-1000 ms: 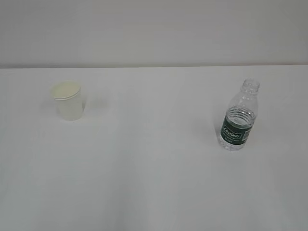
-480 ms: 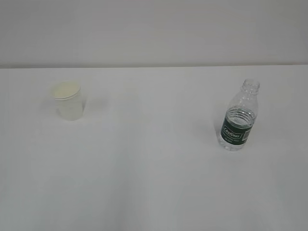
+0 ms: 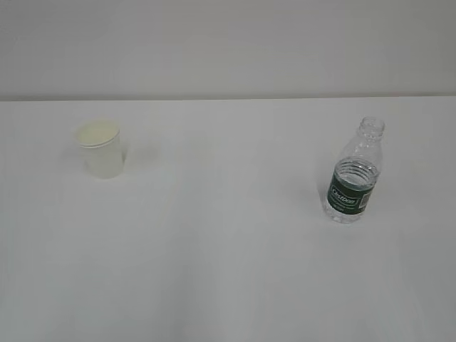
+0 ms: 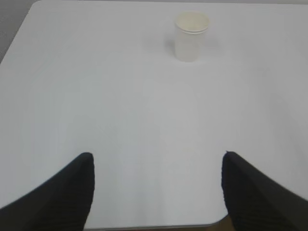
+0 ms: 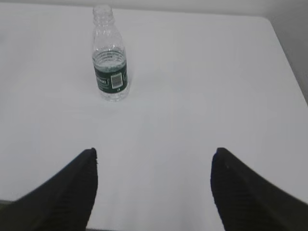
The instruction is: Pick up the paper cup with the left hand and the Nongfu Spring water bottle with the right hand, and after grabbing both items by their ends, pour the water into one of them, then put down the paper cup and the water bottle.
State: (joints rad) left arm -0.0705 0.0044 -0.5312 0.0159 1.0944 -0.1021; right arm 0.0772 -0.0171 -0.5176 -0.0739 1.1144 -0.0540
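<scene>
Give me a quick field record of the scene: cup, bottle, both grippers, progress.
cup: upright on the table, left side, untouched
bottle: upright on the right, cap off, water up to about the top of the label
left gripper: open, empty, back near the table's near edge, cup far ahead and slightly right of centre
right gripper: open, empty, bottle ahead and to its left
spacing: cup and bottle far apart
progress: nothing picked up yet
</scene>
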